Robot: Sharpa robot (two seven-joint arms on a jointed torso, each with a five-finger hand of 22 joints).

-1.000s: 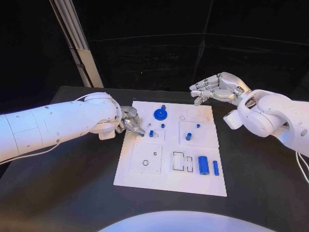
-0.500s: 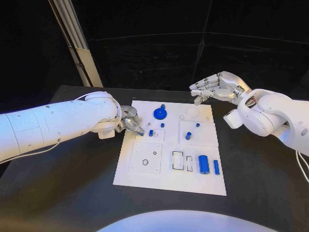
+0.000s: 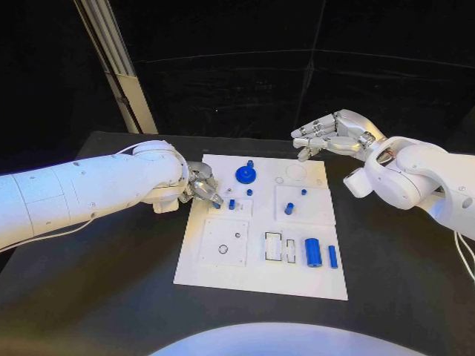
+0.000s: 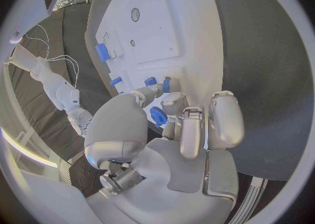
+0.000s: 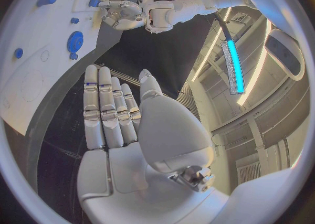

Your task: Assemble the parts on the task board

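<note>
Black tabletop point(image 3: 99, 297), carrying the white task board point(image 3: 257, 279) at its middle. Unchanged in place since a second ago, board and parts alike.

Reaching in over the tabletop's left edge: left arm point(image 3: 77, 196), with the left hand point(image 3: 200, 188) low at the board's left edge, near its far left corner. Fingers curled, fingertips point(image 4: 143, 95) down beside a small blue peg point(image 3: 232, 204); cannot tell whether pinching it or merely touching. Barely shifted from a second ago, at most drawn slightly toward the far edge.

Held just beyond the board's far right corner: right hand point(image 3: 334, 135), with fingers point(image 5: 105, 108) laid side by side, thumb apart, nothing in it. Same pose as before.

Set near the board's far edge: round blue disc point(image 3: 246, 175). Lying near the board's near right corner: large blue cylinder point(image 3: 314, 253), with a thin blue bar point(image 3: 332, 256) just beside it. Standing toward the board's right edge, well apart from both hands: short blue pin point(image 3: 289, 209).
</note>
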